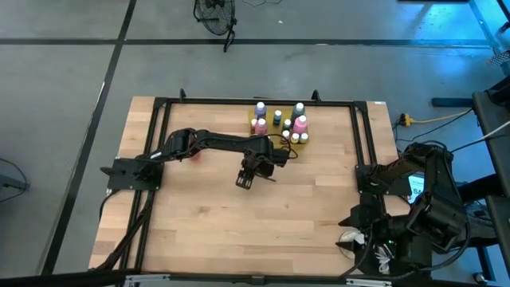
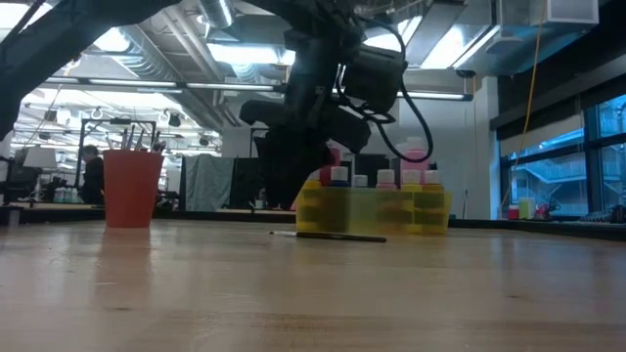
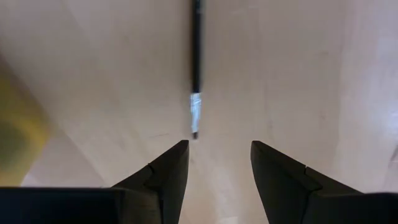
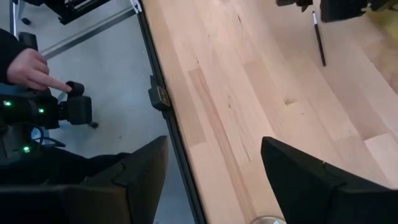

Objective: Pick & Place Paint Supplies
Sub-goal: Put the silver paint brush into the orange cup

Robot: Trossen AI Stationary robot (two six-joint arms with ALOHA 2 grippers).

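A thin dark-handled paintbrush (image 3: pixel 196 56) lies flat on the wooden table, also seen in the low view (image 2: pixel 328 236). My left gripper (image 3: pixel 219 143) hangs open just above the table, pointing down. The brush's pale tip (image 3: pixel 194 132) lies just beyond its fingertips and touches neither finger. Behind the brush, a yellow tray (image 1: pixel 280 127) holds several white-capped paint bottles (image 1: pixel 300 123). My right gripper (image 4: pixel 214 140) waits open and raised at the table's right side (image 1: pixel 374 231).
A red cup (image 2: pixel 130 189) stands left of the tray, partly under my left arm (image 1: pixel 194 153). A black frame rail (image 4: pixel 168 118) runs along the table's edge. A person's hand (image 4: pixel 28 68) rests on dark equipment beyond it. White items and cords (image 1: pixel 351 237) lie near the right arm's base.
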